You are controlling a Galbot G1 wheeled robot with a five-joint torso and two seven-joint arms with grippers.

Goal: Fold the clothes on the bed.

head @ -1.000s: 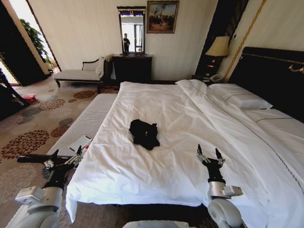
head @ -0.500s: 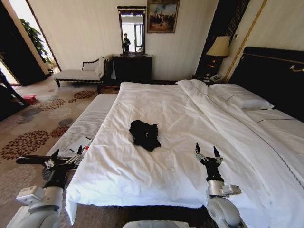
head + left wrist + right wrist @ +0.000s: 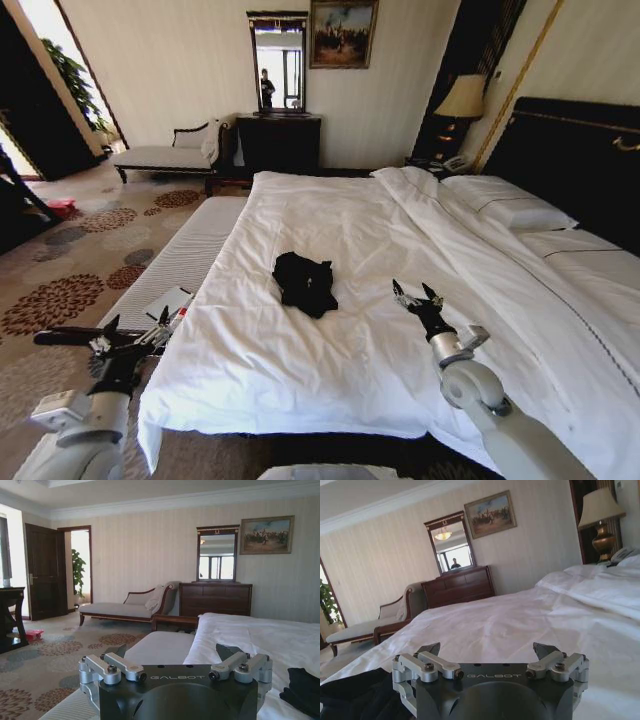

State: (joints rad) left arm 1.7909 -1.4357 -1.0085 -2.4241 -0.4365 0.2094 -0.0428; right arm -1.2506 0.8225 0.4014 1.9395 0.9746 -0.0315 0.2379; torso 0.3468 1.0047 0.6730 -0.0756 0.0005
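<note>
The clothes (image 3: 303,281), a crumpled black T-shirt, lie in a heap near the middle of the bed's white duvet (image 3: 380,240). My right gripper (image 3: 417,295) hovers open over the duvet, to the right of the heap and apart from it. In the right wrist view the open right gripper (image 3: 487,650) has the black cloth (image 3: 357,695) low at one side. My left gripper (image 3: 137,325) is open off the bed's left side, over the bench. In the left wrist view the open left gripper (image 3: 172,652) has the black shirt (image 3: 302,690) on the duvet to its right.
A pale padded bench (image 3: 190,250) runs along the bed's left side with a booklet (image 3: 168,303) on it. Pillows (image 3: 505,205) and a dark headboard (image 3: 580,160) are at the right. A chaise (image 3: 170,155), dresser (image 3: 278,140) and lamp (image 3: 460,100) line the far wall.
My right gripper has reached forward and left over the duvet, closer to the black T-shirt. The left arm and the shirt stay put.
</note>
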